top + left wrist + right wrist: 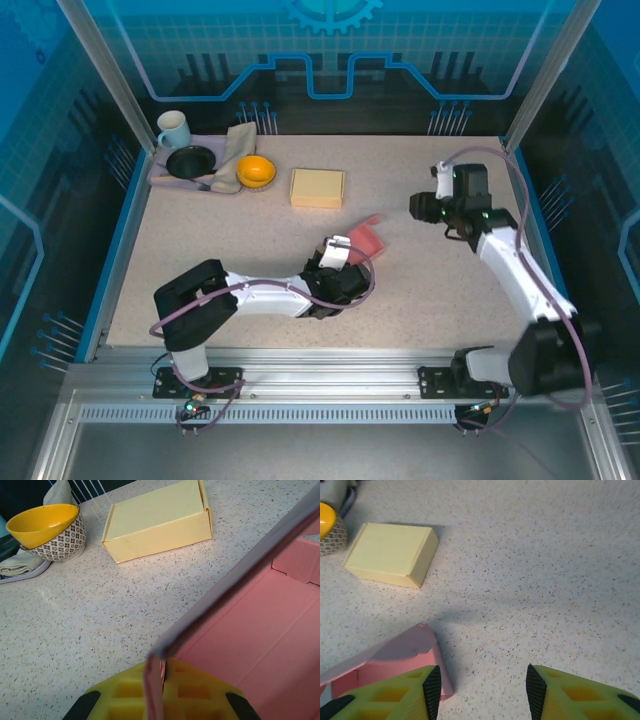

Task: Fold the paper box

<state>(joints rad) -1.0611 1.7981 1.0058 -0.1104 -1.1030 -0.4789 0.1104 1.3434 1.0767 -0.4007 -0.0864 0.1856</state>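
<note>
Pink paper box (367,238) sits near the middle of the speckled table (200,250), partly raised, one long wall tilted up and its pink inside showing in the left wrist view. The left gripper (155,680) is pinched tight on the edge of that wall, the yellow pads pressed to either side of the card. The right gripper (425,208) hangs to the right of the box and apart from it, its fingers (432,690) spread with only bare table between them, gripping nothing. Behind the box lies a closed yellow box (318,188), and further left a yellow bowl (256,171) beside a tray (160,178)
</note>
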